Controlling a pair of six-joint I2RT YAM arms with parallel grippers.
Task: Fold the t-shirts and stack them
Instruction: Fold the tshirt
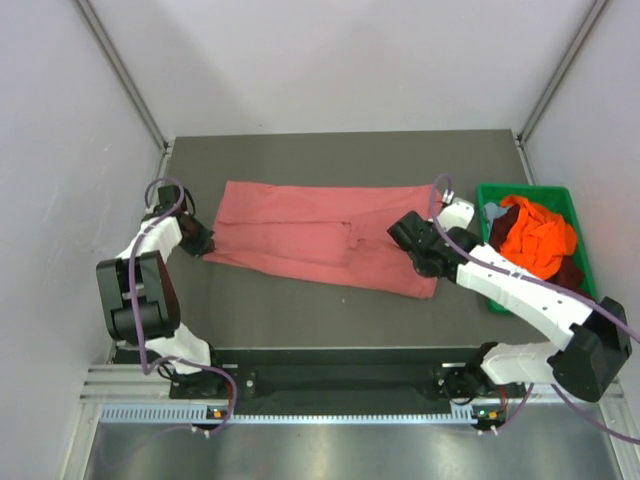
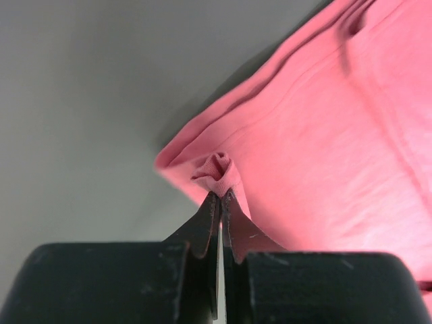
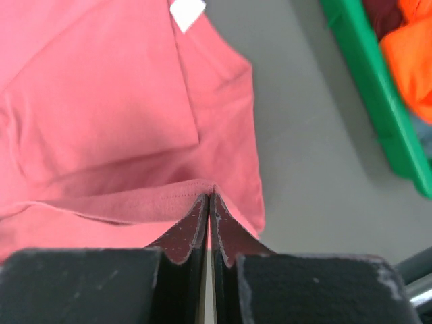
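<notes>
A salmon-pink t-shirt (image 1: 320, 238) lies folded lengthwise into a long band across the dark table. My left gripper (image 1: 203, 243) is at its left end, shut on a small bunched pinch of the pink cloth (image 2: 217, 169) near the folded corner. My right gripper (image 1: 408, 240) is at the right end, shut on a fold of the same t-shirt (image 3: 101, 101). More t-shirts, a bright orange one (image 1: 538, 238), a dark maroon one (image 1: 570, 272) and a bluish one (image 1: 495, 211), sit heaped in the green bin.
The green plastic bin (image 1: 487, 292) stands at the table's right edge, its wall (image 3: 364, 74) close to my right gripper. A white label (image 3: 187, 11) shows on the pink cloth. Pale walls surround the table (image 1: 300, 310).
</notes>
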